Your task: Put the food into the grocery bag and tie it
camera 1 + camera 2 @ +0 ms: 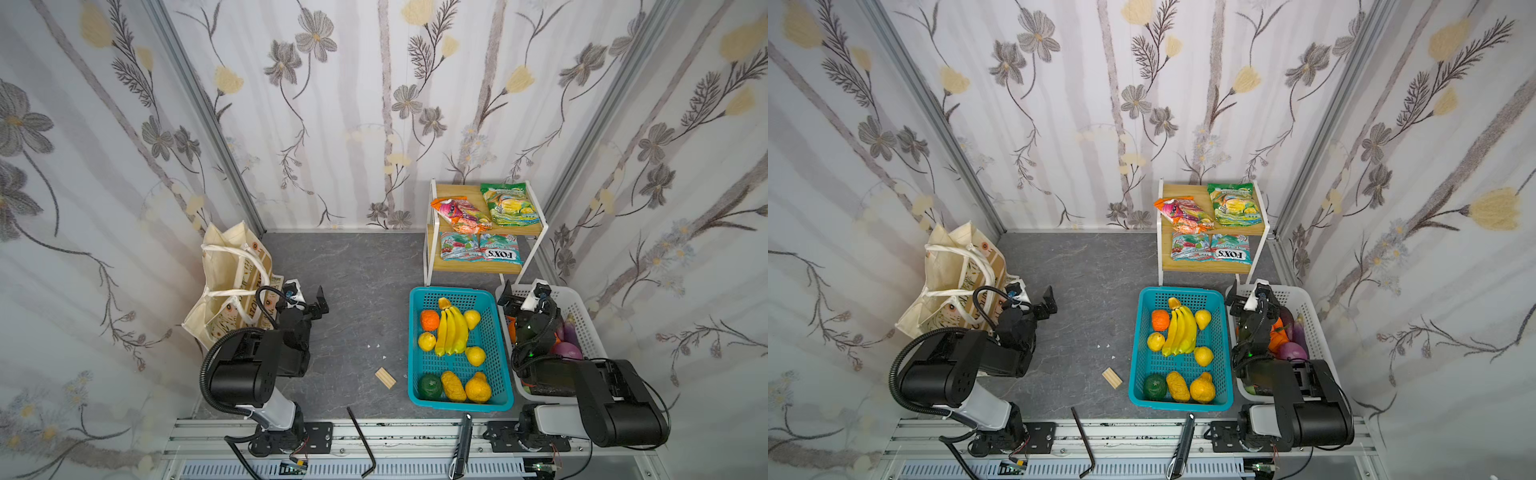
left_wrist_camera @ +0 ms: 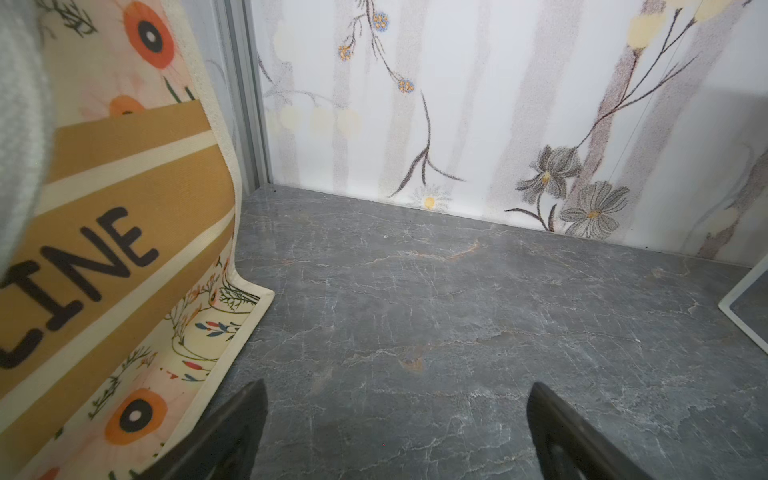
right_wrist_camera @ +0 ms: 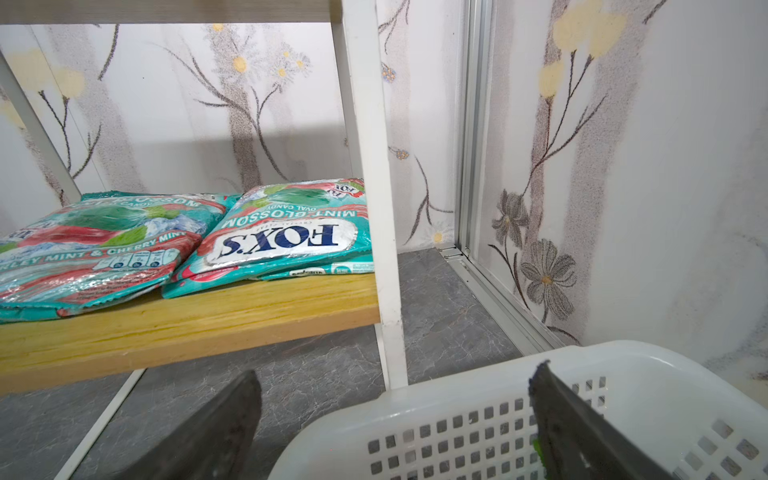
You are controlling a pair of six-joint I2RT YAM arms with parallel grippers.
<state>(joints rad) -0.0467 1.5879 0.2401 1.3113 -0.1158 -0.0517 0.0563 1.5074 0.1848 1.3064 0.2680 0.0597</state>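
The grocery bag (image 1: pixel 232 282) (image 1: pixel 955 282) stands slumped at the left wall, and its tan band (image 2: pixel 104 208) shows in the left wrist view. My left gripper (image 1: pixel 305 295) (image 2: pixel 397 388) hangs open beside it over bare floor. A banana bunch (image 1: pixel 451 328), an orange (image 1: pixel 429 320) and a lemon (image 1: pixel 427 341) lie in the teal basket. An orange packet (image 1: pixel 459 214) and a green packet (image 1: pixel 509 203) lie on the top shelf. A purple onion (image 1: pixel 567 351) sits in the white basket. My right gripper (image 1: pixel 523 291) (image 3: pixel 397 370) is open and empty above that basket's far rim.
The teal basket (image 1: pixel 415 345) also holds a dark green fruit (image 1: pixel 430 385) and other yellow fruit. The white basket (image 1: pixel 582 307) (image 3: pixel 457 399) stands beside the shelf rack (image 1: pixel 428 249). FOX'S packets (image 3: pixel 282 237) lie on the lower shelf. A wooden block (image 1: pixel 385 377) lies on the floor.
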